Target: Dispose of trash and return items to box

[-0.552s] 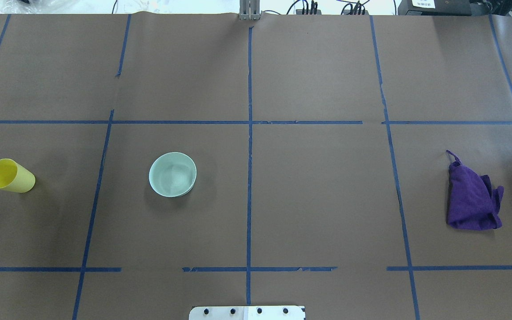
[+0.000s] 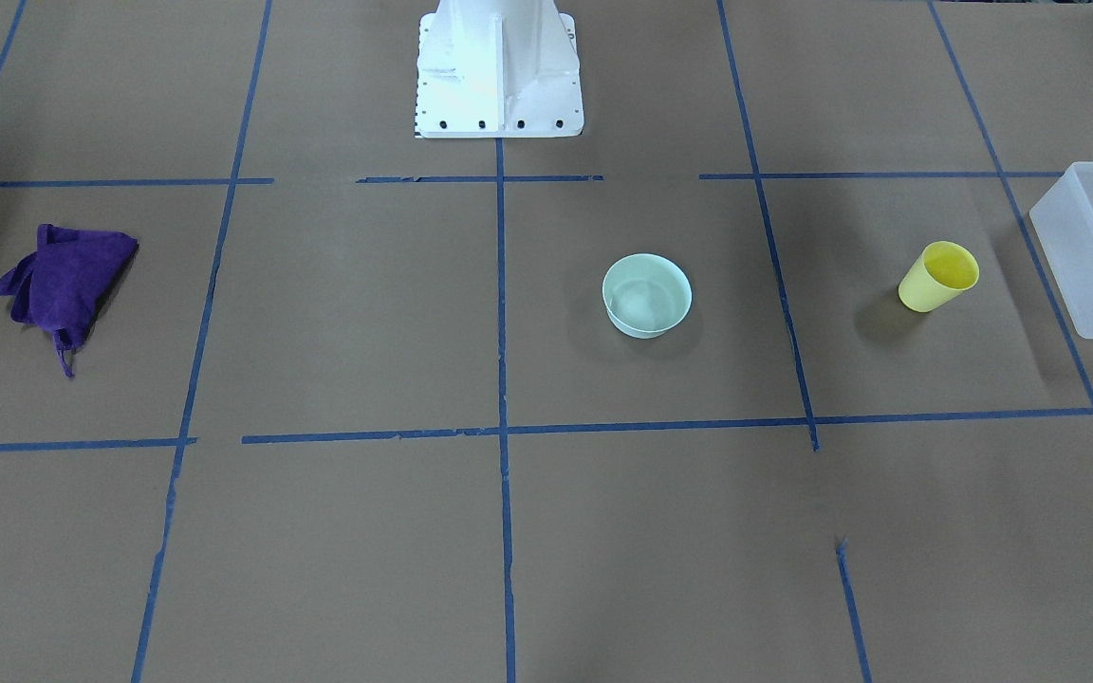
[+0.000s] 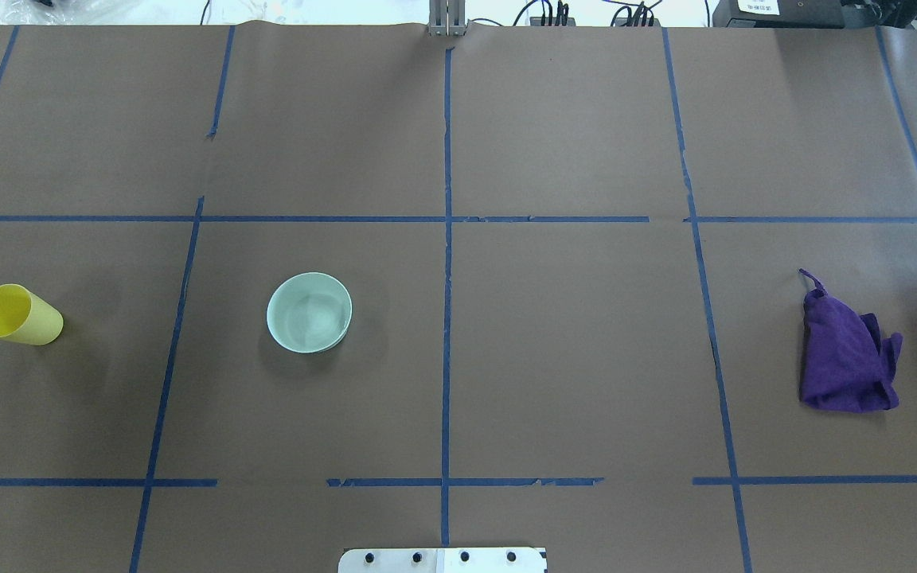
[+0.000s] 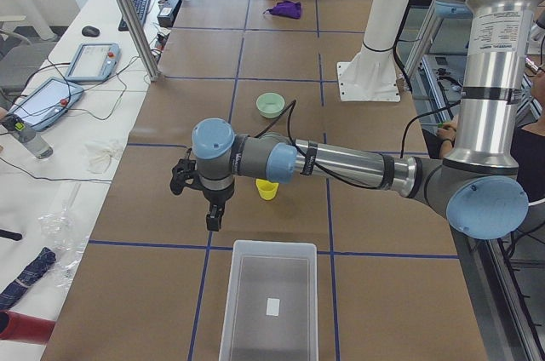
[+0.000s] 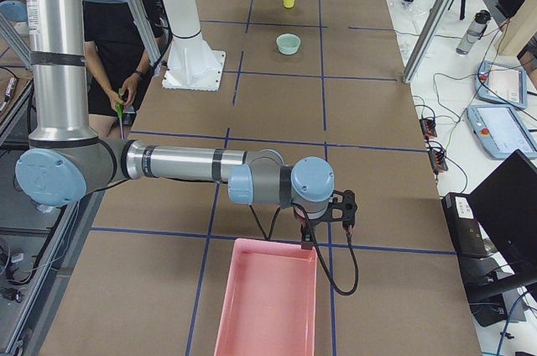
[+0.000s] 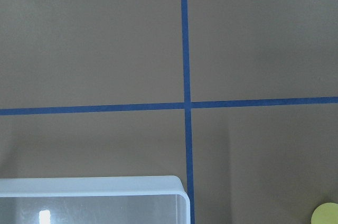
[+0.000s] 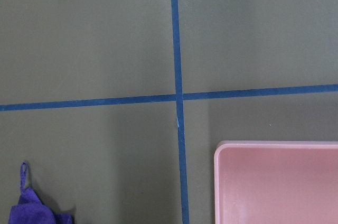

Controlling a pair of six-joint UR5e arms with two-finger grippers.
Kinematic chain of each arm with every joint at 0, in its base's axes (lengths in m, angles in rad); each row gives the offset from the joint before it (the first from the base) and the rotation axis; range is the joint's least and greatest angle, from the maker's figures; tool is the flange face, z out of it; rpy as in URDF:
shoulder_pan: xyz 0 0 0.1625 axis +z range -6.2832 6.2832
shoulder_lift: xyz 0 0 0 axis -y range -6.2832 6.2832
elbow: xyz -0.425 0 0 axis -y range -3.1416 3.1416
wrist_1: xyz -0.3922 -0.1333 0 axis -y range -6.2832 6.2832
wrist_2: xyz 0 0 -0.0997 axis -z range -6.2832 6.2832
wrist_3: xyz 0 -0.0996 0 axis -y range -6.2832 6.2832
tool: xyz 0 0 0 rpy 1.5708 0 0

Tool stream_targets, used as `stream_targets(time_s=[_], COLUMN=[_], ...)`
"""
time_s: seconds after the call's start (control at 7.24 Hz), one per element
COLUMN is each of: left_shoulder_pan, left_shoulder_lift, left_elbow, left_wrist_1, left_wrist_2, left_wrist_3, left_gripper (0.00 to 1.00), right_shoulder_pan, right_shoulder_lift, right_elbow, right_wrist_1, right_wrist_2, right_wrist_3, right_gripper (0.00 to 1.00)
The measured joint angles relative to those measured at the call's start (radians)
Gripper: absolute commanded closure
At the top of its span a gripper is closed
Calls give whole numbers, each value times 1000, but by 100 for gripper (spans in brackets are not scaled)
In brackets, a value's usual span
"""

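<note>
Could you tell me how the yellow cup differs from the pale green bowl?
The yellow cup is tall, narrow and tapered; the pale green bowl is wide and low. The cup stands near the translucent bin; the bowl sits farther from it. Both stand upright, seemingly empty.

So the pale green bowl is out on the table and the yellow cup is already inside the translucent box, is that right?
Not quite. The yellow cup is not inside the translucent box; it stands upright on the table, between the box and the pale green bowl, touching neither. The exterior front-facing view shows this. The bowl is indeed out on the table.
</note>
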Motion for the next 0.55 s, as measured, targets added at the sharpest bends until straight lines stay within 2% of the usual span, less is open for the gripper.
stream_targets(time_s=[0.28, 0.41, 0.55], left_shoulder_pan=[96, 152, 221], left_shoulder_lift=[33, 98, 180], left_elbow=[-70, -81, -81], left_wrist_1=[-56, -187, -386], left_wrist_2=[2, 3, 6], left_wrist_3=[-145, -245, -399], left_gripper=[0, 0, 0], right_shoulder_pan=[0, 0, 0], right_shoulder_lift=[0, 0, 0], right_elbow=[5, 9, 11], right_wrist_1=[0, 0, 0], right_wrist_2=[1, 2, 3], right_wrist_3=[1, 2, 3], right_gripper=[0, 0, 0])
